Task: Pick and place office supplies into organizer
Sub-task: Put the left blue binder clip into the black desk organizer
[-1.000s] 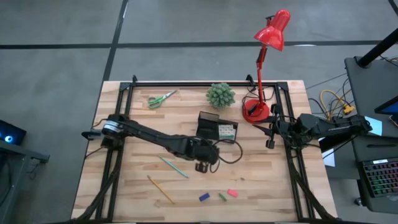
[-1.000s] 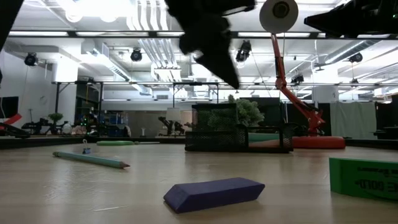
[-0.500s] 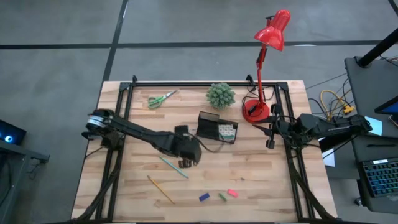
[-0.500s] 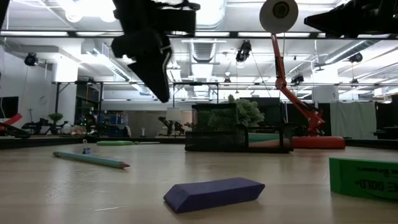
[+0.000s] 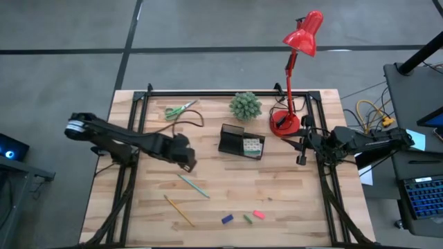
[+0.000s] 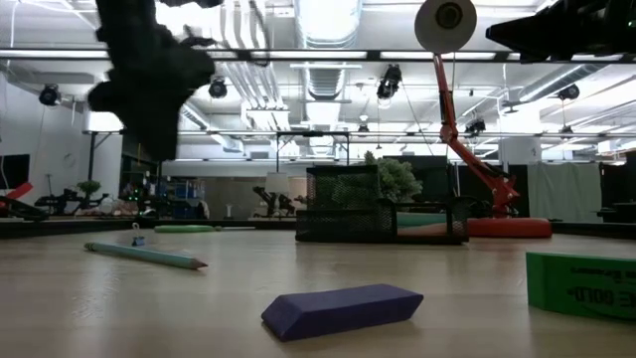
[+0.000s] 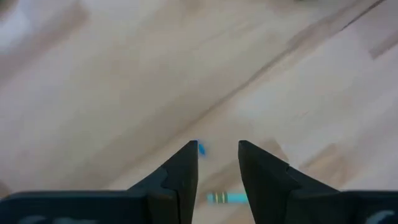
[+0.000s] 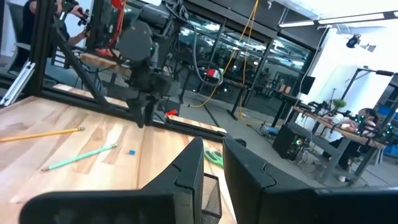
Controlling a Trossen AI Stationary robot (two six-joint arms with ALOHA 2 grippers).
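My left gripper (image 5: 185,160) hangs open over bare wood left of the black organizer (image 5: 241,142), pointing steeply down with nothing between its fingers (image 7: 217,155). On the table below it lie a tiny blue piece (image 7: 201,148) and the end of the teal pen (image 7: 227,198). The pen (image 5: 192,185) lies flat just nearer than the gripper, and the yellow pencil (image 5: 178,210) lies nearer still. Blue (image 5: 226,219), green (image 5: 247,218) and pink (image 5: 259,214) pieces lie by the near edge. The green-handled scissors (image 5: 180,109) lie at the far left. My right gripper (image 5: 302,149) waits level at the right edge, its fingers (image 8: 213,144) a narrow gap apart.
A spiky green plant (image 5: 246,106) stands behind the organizer, and the red lamp's base (image 5: 284,123) is at its right. Black frame rails (image 5: 131,173) run along both table sides. Bare wood lies between the pen and the organizer.
My left gripper has swept from the organizer's near side toward the table's left edge and slightly toward the far edge, keeping about the same height. Its wrist has rolled a good part of a turn on the way. Nothing on the table has moved.
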